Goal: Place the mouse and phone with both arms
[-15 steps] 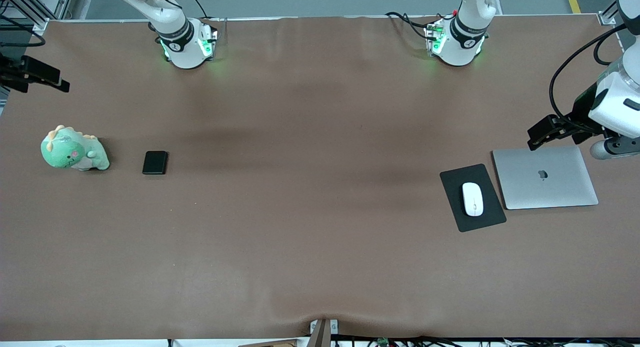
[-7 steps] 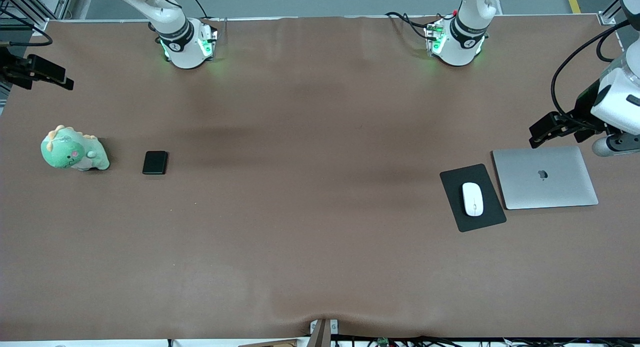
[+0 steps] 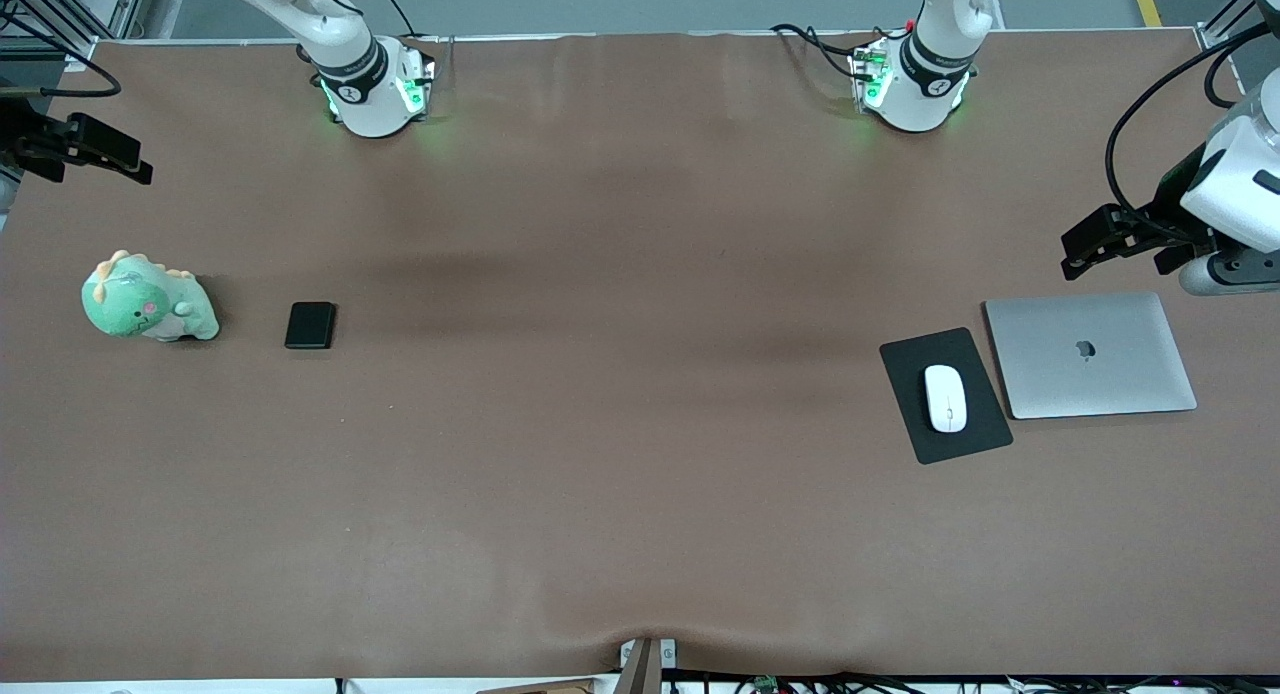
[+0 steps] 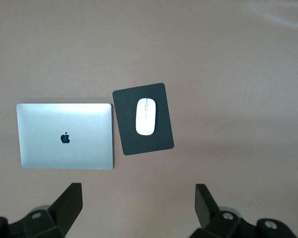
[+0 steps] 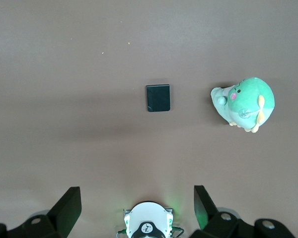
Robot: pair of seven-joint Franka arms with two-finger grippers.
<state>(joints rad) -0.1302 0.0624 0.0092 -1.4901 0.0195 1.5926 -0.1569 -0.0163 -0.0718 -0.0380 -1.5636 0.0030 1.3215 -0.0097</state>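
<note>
The white mouse [image 3: 945, 398] lies on a black mouse pad [image 3: 975, 442] toward the left arm's end of the table. It also shows in the left wrist view [image 4: 145, 116]. The small black phone [image 3: 310, 325] lies flat on the table toward the right arm's end, beside a plush toy. It also shows in the right wrist view [image 5: 158, 98]. My left gripper [image 3: 1080, 249] hangs open and empty, high over bare table beside the laptop; its jaws [image 4: 138, 206] stand wide apart. My right gripper [image 3: 125, 162] hangs open and empty, high over the table, as its wrist view [image 5: 136, 206] confirms.
A closed silver laptop [image 3: 1090, 354] lies beside the mouse pad. A green plush dinosaur [image 3: 145, 299] sits beside the phone. The arms' green-lit bases [image 3: 375, 84] stand along the table's edge farthest from the front camera. The brown table top is smooth and flat at the nearest edge [image 3: 645, 644].
Both grippers have drifted slightly while staying open and empty. The left one has moved away from over the laptop's edge. The mouse and phone have not moved.
</note>
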